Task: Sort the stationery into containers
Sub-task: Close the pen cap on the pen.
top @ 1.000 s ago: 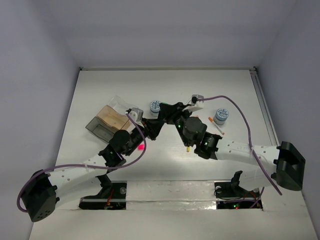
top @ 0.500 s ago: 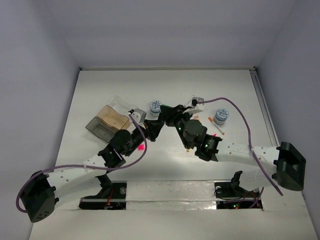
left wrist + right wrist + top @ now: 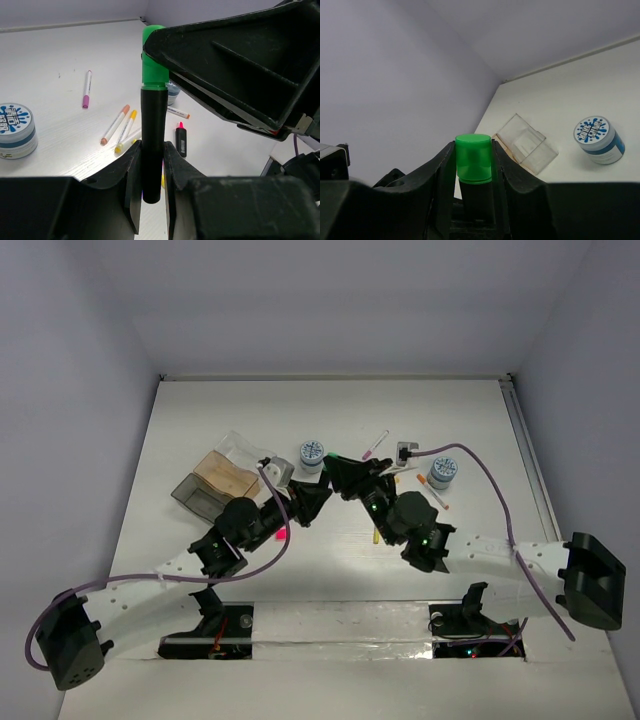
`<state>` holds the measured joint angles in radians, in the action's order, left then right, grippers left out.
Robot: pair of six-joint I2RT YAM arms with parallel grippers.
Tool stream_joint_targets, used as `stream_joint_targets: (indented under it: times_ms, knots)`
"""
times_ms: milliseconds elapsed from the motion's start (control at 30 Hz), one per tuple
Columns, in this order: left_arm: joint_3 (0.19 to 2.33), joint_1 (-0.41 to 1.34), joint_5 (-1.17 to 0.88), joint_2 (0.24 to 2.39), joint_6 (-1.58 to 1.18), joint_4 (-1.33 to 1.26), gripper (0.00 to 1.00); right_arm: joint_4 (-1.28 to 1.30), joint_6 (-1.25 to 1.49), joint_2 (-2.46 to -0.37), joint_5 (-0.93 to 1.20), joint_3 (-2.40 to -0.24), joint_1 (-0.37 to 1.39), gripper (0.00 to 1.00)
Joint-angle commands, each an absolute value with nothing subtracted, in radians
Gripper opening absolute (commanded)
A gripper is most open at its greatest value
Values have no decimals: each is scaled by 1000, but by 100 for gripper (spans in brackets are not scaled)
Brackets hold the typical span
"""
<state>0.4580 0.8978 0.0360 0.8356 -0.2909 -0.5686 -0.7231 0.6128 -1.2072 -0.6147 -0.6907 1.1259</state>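
A black marker with a green cap [image 3: 152, 130] is upright between both grippers. My left gripper [image 3: 151, 165] is shut on its black body. My right gripper [image 3: 473, 156] is shut on the green cap [image 3: 473, 159]. In the top view the left gripper [image 3: 310, 502] and the right gripper [image 3: 346, 476] meet tip to tip at mid-table and hide the marker. The joined trays stand to their left: clear [image 3: 238, 450], tan [image 3: 225, 476] and smoky grey [image 3: 195, 496]. The clear tray [image 3: 526, 144] also shows in the right wrist view.
Two blue-white jars [image 3: 313, 454] [image 3: 441, 472] stand behind the grippers. Loose pens lie about: pink-tipped [image 3: 375, 445], orange-tipped [image 3: 432, 495], yellow-tipped [image 3: 376, 533]. A pink-capped marker [image 3: 181, 140] lies under the grippers. A small pink item [image 3: 283, 534] lies by the left wrist.
My right arm's forearm has swung toward the near edge and its wrist has turned, uncovering the pink-tipped pen. Both grippers have stayed together at the marker.
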Motion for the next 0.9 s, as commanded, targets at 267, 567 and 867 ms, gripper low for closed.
stream_joint_targets:
  times_ms: [267, 567, 867]
  knots:
    - [643, 870, 176, 795, -250, -851, 0, -580, 680, -1295, -429, -637, 1264, 0]
    - [667, 870, 221, 784, -219, -816, 0, -471, 719, -1304, -377, -594, 1284, 0]
    - [736, 870, 238, 778, -172, -796, 0, -474, 830, -1399, -451, -533, 1359, 0]
